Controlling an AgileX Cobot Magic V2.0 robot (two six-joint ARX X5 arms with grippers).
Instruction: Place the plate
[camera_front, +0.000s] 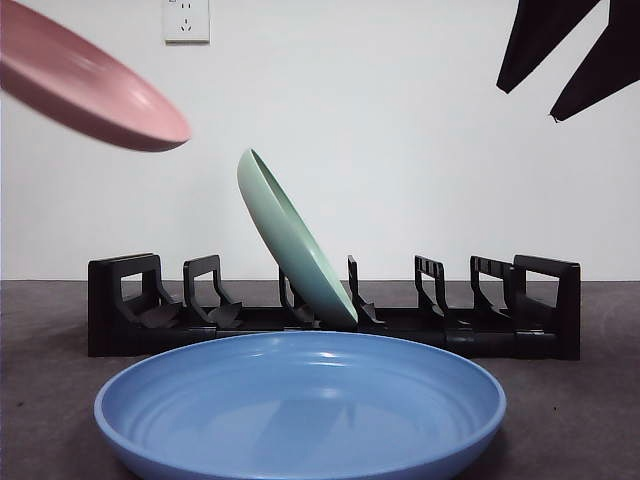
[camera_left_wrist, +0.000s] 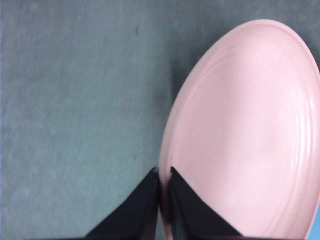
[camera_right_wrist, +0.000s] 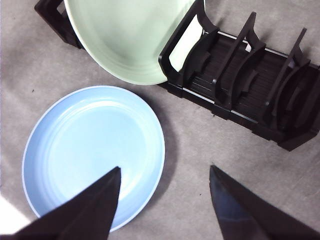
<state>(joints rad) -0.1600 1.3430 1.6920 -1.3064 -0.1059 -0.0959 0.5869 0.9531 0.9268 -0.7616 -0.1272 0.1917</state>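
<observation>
The pink plate (camera_front: 85, 85) hangs tilted in the air, above and to the far side of the rack (camera_front: 330, 315) from the raised right gripper, well clear of the table (camera_left_wrist: 75, 100). The left gripper (camera_left_wrist: 164, 172) has its jaws clamped on the plate's rim. In the rack a green plate (camera_front: 295, 240) leans in a middle slot. Just in front of the rack a blue plate (camera_right_wrist: 92, 150) lies flat. The right gripper (camera_right_wrist: 165, 175) hovers above it, jaws wide apart, holding nothing.

Pink plate (camera_front: 85, 90), pale green plate (camera_front: 295, 240), light blue plate (camera_front: 300, 405) with faint concentric rings, black rack (camera_front: 540, 310), grey table (camera_front: 580, 420), white wall (camera_front: 400, 130).
</observation>
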